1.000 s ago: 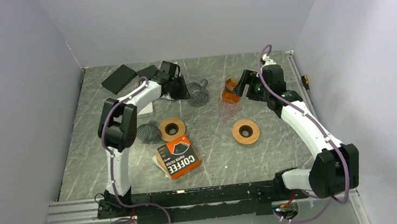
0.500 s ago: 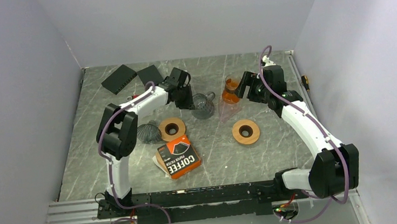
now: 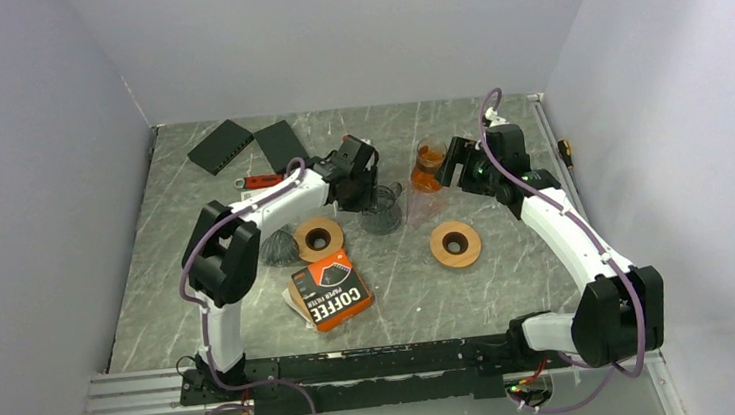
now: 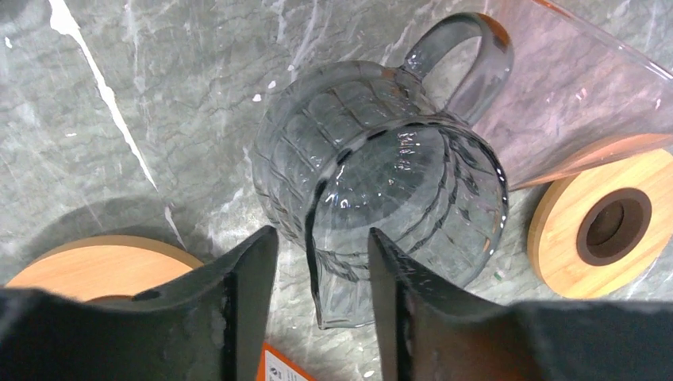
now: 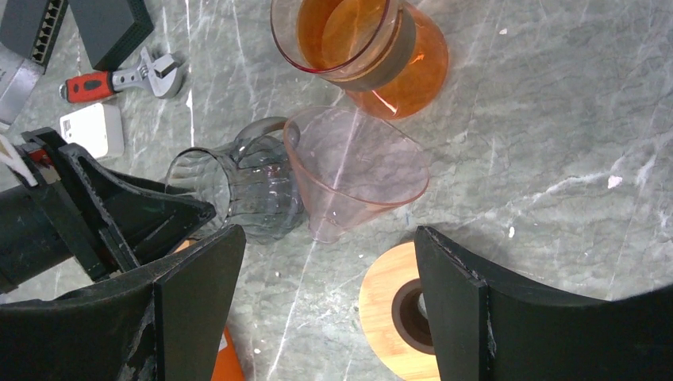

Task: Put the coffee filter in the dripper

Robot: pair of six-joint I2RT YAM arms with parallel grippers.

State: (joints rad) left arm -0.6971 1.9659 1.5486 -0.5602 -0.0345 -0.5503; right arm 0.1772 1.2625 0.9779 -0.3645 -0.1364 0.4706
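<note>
My left gripper is opening around the rim of a grey ribbed glass dripper with a handle, which is tilted on its side just above the table. One finger is outside the wall and the other is inside. A clear pink cone dripper lies on its side right beside it. The orange and black coffee filter box lies near the front. No loose filter shows. My right gripper is open and empty, hovering above the pink dripper.
An orange glass carafe stands behind the pink dripper. Two wooden rings lie on the table. A dark ribbed cone sits left of the near ring. Two black boxes and a red-handled wrench lie at the back left.
My left gripper has moved right and nearer, carrying the grey dripper up against the pink dripper. The right arm has hardly moved.
</note>
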